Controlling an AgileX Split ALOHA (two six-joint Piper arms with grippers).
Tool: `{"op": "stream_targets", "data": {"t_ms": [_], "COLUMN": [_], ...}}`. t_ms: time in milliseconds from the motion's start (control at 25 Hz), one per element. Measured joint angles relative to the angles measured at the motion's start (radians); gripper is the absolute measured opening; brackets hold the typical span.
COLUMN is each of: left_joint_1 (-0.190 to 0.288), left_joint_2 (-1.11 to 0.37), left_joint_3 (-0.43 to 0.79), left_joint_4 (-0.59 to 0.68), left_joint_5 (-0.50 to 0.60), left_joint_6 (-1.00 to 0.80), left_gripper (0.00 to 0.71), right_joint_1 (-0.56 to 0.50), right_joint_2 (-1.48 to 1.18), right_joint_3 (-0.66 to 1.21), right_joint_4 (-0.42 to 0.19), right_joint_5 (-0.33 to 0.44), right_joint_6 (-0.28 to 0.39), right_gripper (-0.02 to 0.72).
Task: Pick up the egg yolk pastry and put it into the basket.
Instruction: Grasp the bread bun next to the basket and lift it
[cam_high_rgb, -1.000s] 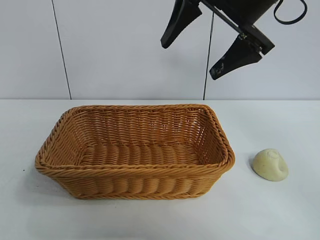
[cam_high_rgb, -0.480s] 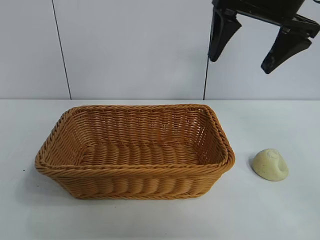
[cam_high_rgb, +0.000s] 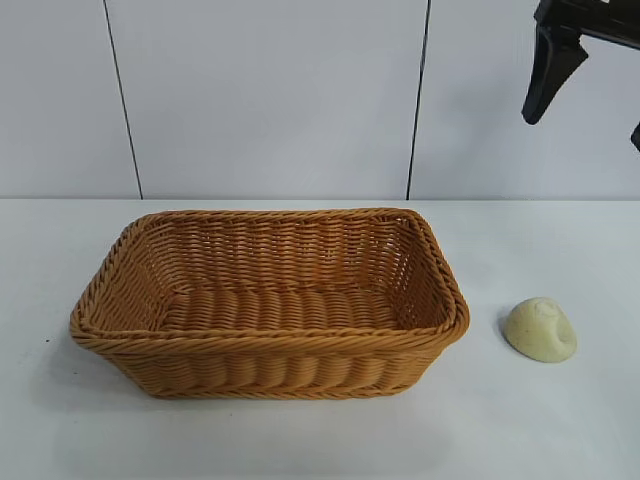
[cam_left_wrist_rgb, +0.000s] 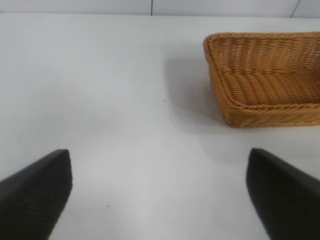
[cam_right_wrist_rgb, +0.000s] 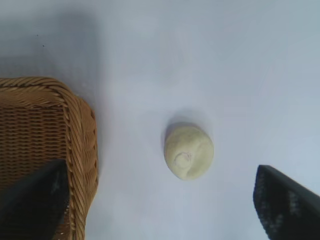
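My right end effector (cam_high_rgb: 590, 95) hangs high at the upper right of the scene, partly cut off by the edge of the exterior view, with its two dark fingers spread wide and nothing between them. A second ago it hung above the far right corner of the basket; it has since swung rightward, so it now sits roughly over the stretch of surface where the pastry lies. From its wrist camera I look almost straight down: the egg yolk pastry (cam_right_wrist_rgb: 188, 152) shows between the two fingertips, somewhat nearer one than the other, so I judge the alignment close but not finished.

The pastry (cam_high_rgb: 541, 328) is a small pale cream-yellow dome resting on the white surface (cam_high_rgb: 560, 420), just to the right of the basket and not touching it. It has not moved.

The basket (cam_high_rgb: 268, 345) is a large golden-brown wicker rectangle with flared sides, standing at the centre, with nothing visible inside it.

My left end effector (cam_left_wrist_rgb: 160, 192) is parked off to the left, out of the exterior view, fingers wide apart over bare surface, with the basket's corner (cam_left_wrist_rgb: 220, 65) visible beyond it.

I judge the approach under way: the next step calls for centring over the pastry and descending.
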Motion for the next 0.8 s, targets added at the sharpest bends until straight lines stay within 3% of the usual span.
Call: {"op": "stream_targets", "data": {"t_ms": [360,800], "left_joint_1": [0.0,0.0], "left_joint_2": [0.0,0.0], "left_joint_3": [0.0,0.0], "left_joint_4": [0.002,0.003], "left_joint_5": [0.0,0.0], "left_joint_6": [0.0,0.0], "left_gripper": [0.693,0.693], "right_joint_1": [0.0,0.015], "right_joint_2": [0.129,0.179], "right_joint_3": [0.094,0.273], "right_joint_4": [0.003,0.008], "right_joint_5": [-0.007,-0.243], "right_joint_6": [0.0,-0.005], "right_gripper": [0.694,0.694]}}
